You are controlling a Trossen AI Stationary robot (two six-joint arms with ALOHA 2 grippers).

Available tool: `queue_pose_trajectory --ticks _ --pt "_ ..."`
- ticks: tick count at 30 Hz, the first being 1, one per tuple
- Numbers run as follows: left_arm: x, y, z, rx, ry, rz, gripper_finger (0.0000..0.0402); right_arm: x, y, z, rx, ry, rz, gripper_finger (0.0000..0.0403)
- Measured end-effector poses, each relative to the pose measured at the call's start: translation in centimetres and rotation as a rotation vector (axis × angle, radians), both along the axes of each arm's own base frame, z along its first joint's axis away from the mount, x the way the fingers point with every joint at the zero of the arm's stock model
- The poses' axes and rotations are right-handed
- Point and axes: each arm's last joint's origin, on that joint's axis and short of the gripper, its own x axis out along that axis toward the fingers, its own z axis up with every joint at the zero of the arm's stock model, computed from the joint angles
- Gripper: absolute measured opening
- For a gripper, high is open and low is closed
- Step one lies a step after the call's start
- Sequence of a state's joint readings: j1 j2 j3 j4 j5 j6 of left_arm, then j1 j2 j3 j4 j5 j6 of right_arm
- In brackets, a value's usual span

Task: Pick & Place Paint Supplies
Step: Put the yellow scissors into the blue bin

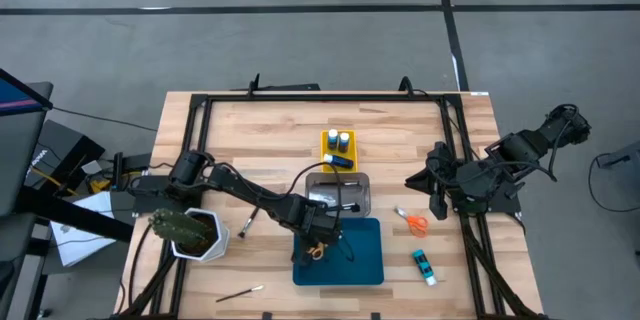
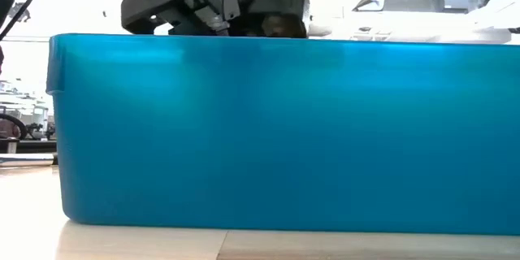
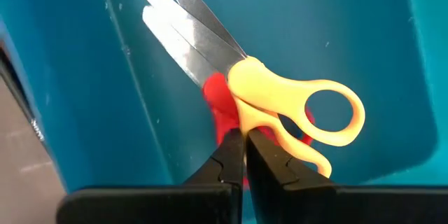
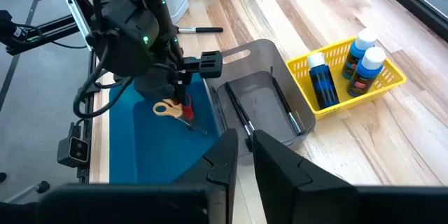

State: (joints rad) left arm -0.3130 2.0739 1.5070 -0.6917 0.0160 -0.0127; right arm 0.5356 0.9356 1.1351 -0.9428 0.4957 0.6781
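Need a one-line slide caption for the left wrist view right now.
Left gripper shut on the yellow-handled scissors, holding them inside the blue tray.

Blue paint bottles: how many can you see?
3: all in the yellow tray, two upright, one lying.

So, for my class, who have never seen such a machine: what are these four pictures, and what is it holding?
Two dark robot arms work at a wooden table. One picture looks straight down, one looks level at the blue tray, and one sits on each wrist. The left gripper is shut on yellow-handled scissors, held over the blue tray. The right gripper waits at the table's right side, holding nothing. Blue bottles sit in a yellow tray, brushes in a clear tray. Another pair of scissors and a bottle lie loose.
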Motion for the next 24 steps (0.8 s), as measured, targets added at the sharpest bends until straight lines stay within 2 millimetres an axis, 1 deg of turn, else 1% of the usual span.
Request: queue_pose_trajectory --ticks 24 --pt "-0.21 0.19 -0.10 0.044 0.015 0.011 0.0000 0.01 0.00 0.01 0.002 -0.001 -0.002 0.0043"
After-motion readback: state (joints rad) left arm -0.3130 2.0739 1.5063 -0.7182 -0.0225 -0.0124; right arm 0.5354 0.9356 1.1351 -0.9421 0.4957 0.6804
